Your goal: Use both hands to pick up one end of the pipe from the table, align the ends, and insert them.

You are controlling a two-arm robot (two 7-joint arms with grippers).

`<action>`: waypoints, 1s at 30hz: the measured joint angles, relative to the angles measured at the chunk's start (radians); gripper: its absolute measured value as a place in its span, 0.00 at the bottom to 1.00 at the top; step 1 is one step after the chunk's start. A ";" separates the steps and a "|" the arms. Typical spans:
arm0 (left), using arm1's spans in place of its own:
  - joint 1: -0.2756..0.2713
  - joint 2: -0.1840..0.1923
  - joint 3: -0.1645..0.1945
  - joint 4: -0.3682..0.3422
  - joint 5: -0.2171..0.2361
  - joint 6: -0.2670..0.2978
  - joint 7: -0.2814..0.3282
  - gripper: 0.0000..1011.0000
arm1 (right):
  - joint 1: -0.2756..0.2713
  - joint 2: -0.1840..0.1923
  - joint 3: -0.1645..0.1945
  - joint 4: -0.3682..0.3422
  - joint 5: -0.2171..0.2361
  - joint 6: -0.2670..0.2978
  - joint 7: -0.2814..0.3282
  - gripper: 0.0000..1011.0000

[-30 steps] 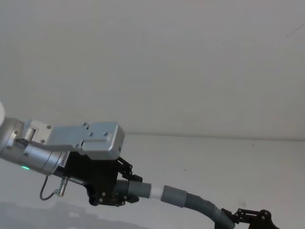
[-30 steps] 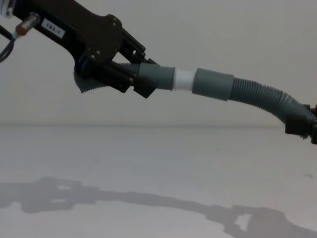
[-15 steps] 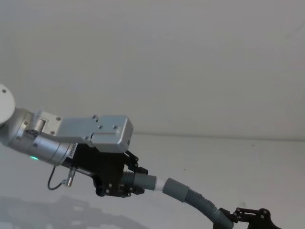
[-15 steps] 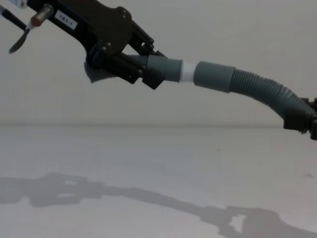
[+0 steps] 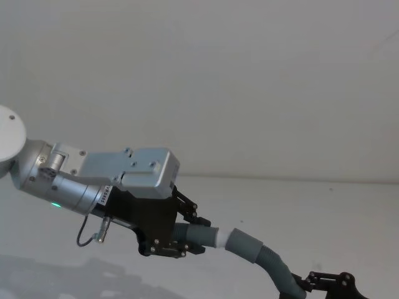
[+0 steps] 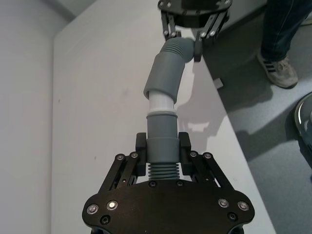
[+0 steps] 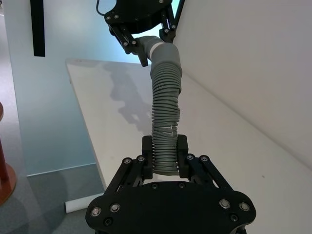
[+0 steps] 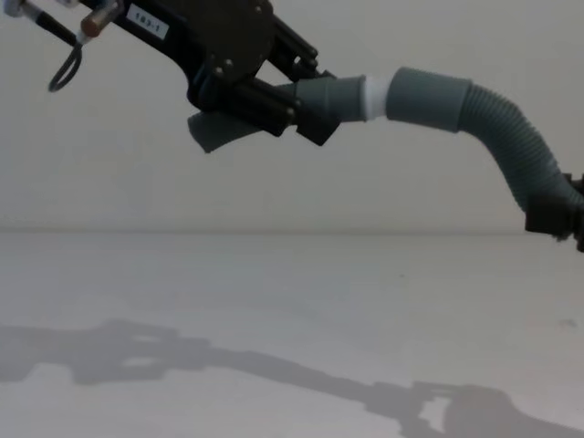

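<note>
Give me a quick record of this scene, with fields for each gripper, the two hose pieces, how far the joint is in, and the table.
left gripper: shut on short hose, held in the air
right gripper: shut on long hose, low at the right
short hose: white tip pointing into the cuff
long hose: curves down to the right gripper
cuff: lined up over the tip
joint: partly in, a white band shows
table: bare apart from shadows

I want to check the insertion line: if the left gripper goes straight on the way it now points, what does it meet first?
Probably the grey cuff of the longer hose. The left gripper, shut on the shorter hose, points along its white tip, already partly inside that cuff. The right gripper lies beyond.
</note>
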 joint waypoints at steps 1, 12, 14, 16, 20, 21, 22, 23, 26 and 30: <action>0.001 -0.001 -0.001 0.000 -0.003 -0.004 -0.001 0.35 | 0.001 0.002 -0.001 0.001 0.003 -0.004 0.002 0.25; 0.005 0.003 -0.002 -0.009 -0.037 -0.035 -0.021 0.35 | 0.009 0.016 -0.007 0.010 0.011 -0.017 0.011 0.25; 0.005 0.006 0.000 -0.014 -0.041 -0.036 -0.025 0.35 | 0.011 0.020 -0.008 0.011 0.011 -0.019 0.013 0.25; 0.003 0.009 0.003 -0.018 -0.043 -0.035 -0.029 0.35 | 0.014 0.024 -0.010 0.013 0.012 -0.021 0.016 0.25; 0.000 0.014 0.007 -0.024 -0.044 -0.032 -0.034 0.35 | 0.018 0.029 -0.012 0.017 0.012 -0.025 0.019 0.25; -0.002 0.015 0.009 -0.026 -0.044 -0.030 -0.036 0.35 | 0.021 0.032 -0.013 0.019 0.012 -0.027 0.021 0.25; -0.003 0.016 0.011 -0.027 -0.044 -0.027 -0.038 0.35 | 0.022 0.033 -0.014 0.020 0.012 -0.029 0.022 0.25; -0.006 0.017 0.013 -0.029 -0.044 -0.024 -0.041 0.35 | 0.024 0.035 -0.014 0.021 0.012 -0.029 0.023 0.25; -0.011 0.020 0.019 -0.032 -0.044 -0.017 -0.047 0.35 | 0.029 0.041 -0.017 0.027 0.011 -0.035 0.028 0.25; -0.020 0.022 0.027 -0.035 -0.042 -0.006 -0.056 0.35 | 0.038 0.050 -0.021 0.034 0.006 -0.042 0.033 0.25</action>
